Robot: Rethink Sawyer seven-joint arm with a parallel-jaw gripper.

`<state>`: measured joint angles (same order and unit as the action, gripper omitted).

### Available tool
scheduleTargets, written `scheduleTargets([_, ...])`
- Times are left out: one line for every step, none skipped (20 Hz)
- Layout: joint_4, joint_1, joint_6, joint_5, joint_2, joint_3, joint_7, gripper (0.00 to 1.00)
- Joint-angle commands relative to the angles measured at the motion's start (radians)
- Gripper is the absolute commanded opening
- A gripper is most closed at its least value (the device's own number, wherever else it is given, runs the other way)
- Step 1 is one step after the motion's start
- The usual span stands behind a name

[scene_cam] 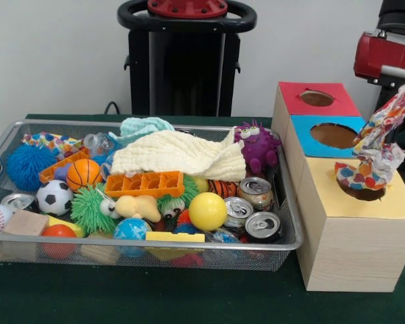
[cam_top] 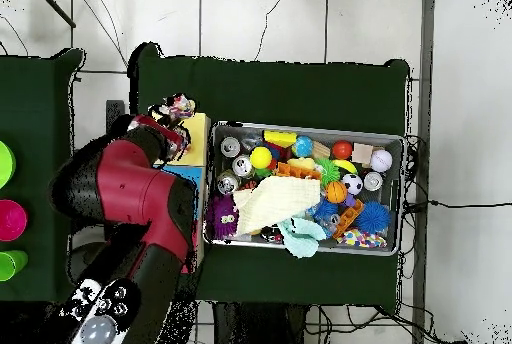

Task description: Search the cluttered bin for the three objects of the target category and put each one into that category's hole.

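The wire mesh bin sits at the left, full of toys; it also shows in the overhead view. Three boxes stand to its right, topped red, blue and yellow. A crumpled multicoloured wrapper hangs from the upper right, with its lower end in the yellow box's hole. In the overhead view my gripper is over that box, shut on the wrapper. Its fingers are hidden. A second colourful wrapper lies at the bin's back left corner.
In the bin, a cream cloth and a pale blue cloth lie over other items. There are also a purple monster, cans, a yellow ball, an orange tray and several balls. The red arm shows at top right.
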<state>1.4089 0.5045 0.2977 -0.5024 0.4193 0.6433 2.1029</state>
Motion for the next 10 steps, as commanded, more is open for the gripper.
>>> scheduleTargets([0.090, -0.011, -0.014, -0.049, -0.028, -0.057, 0.281, 0.00])
scheduleTargets([0.091, -0.010, -0.021, -0.050, -0.033, -0.057, 0.283, 0.00])
scheduleTargets([0.093, -0.012, -0.031, -0.051, -0.036, -0.061, 0.280, 0.00])
scheduleTargets([0.096, -0.014, -0.040, -0.051, -0.039, -0.065, 0.278, 0.00])
scheduleTargets([0.099, -0.015, -0.048, -0.050, -0.042, -0.068, 0.276, 0.00])
scheduleTargets([0.098, -0.013, -0.048, -0.048, -0.049, -0.063, 0.273, 0.00])
scheduleTargets([0.098, -0.011, -0.048, -0.045, -0.055, -0.058, 0.271, 0.00])
scheduleTargets([0.085, 0.001, -0.023, -0.038, -0.071, -0.029, 0.268, 0.00])
scheduleTargets([0.071, 0.011, 0.009, -0.030, -0.088, -0.002, 0.264, 0.00])
scheduleTargets([0.062, 0.019, 0.026, -0.023, -0.100, 0.019, 0.261, 0.00])
